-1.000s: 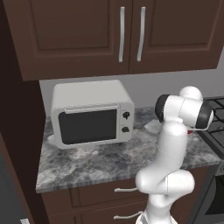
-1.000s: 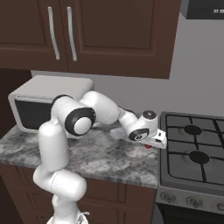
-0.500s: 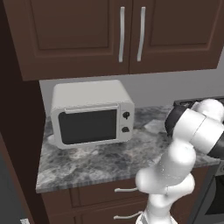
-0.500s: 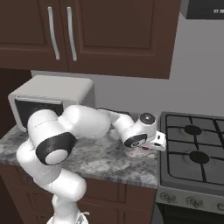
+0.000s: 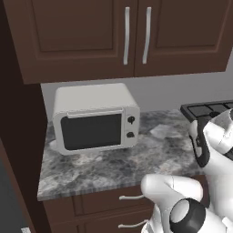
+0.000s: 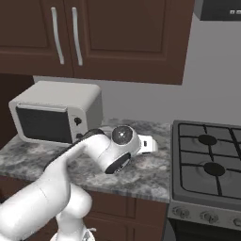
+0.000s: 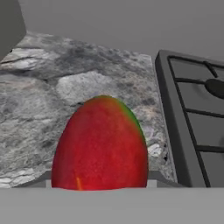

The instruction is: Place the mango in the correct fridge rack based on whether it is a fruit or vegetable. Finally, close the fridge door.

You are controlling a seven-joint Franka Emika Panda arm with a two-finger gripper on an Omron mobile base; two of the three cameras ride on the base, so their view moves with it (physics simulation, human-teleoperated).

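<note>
The mango (image 7: 100,144) sits at the lower centre of the hand view, red with a green edge along its upper right, large and close to the camera. Its lower part is cut off at the bottom of the frame, where small grey finger (image 7: 152,178) tips show at either side of it. The fingers stand at the fruit's sides, closed on it but held wide apart by it. Behind the mango the grey speckled tabletop (image 7: 52,92) runs across the left and middle of that view, and the stove (image 7: 192,113) fills the right side with its dark grates.

In the right base view the arm (image 6: 101,150) reaches across the middle of the frame, low over the tabletop (image 6: 150,172), with the hand (image 6: 147,145) at its right end near the stove (image 6: 212,164); the mango itself cannot be made out there. The microwave (image 6: 54,113) stands at the left on the tabletop, well apart from the hand. Brown cabinets (image 6: 94,37) hang along the top.

In the left base view the microwave (image 5: 95,118) is at centre left on the tabletop (image 5: 118,164), the arm (image 5: 214,150) at the lower right.
</note>
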